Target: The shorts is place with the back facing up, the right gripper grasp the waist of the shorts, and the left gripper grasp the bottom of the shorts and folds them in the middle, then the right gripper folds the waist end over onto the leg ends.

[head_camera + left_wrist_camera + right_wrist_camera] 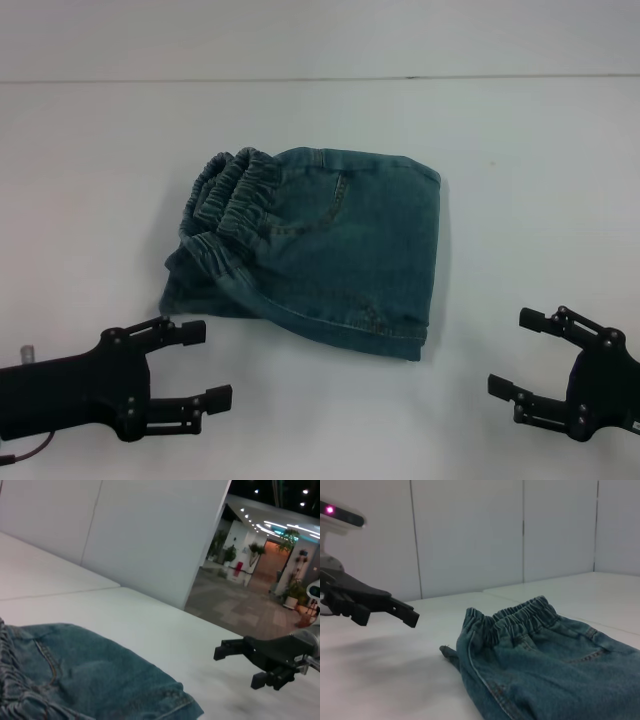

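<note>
Head view: shorts (330,250) between open grippers.

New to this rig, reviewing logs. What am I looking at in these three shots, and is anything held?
It is a two-armed robot at a white table. One picture looks down from its head; the other two come from cameras on its wrists, each catching the opposite arm.

On the table lie folded denim shorts, their gathered elastic waist toward the robot's left.

The left hand and right hand sit near the table's front edge, either side of the shorts. Both are open and hold nothing.
</note>
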Tool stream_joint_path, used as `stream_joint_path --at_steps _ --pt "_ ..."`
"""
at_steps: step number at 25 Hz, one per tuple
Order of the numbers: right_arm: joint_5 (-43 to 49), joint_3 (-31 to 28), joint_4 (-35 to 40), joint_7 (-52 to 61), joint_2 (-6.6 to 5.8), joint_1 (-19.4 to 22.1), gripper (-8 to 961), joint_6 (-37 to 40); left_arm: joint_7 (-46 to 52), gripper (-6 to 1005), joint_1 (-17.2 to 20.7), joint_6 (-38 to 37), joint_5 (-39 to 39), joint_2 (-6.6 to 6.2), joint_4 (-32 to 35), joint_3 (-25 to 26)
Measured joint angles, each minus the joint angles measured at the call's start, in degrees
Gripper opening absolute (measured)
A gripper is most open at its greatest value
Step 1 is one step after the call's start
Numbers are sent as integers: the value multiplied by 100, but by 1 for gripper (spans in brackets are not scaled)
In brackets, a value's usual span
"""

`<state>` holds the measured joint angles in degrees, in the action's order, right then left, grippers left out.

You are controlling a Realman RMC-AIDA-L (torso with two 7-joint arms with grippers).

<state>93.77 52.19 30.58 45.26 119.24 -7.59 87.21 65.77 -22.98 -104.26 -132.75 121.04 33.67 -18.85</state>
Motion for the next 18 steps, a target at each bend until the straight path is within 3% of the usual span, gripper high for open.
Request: stream_joint_path --at_steps 18 --pt "239 -34 80 299 -93 -171 906 197 288 937 -95 28 -341 -46 3 -13"
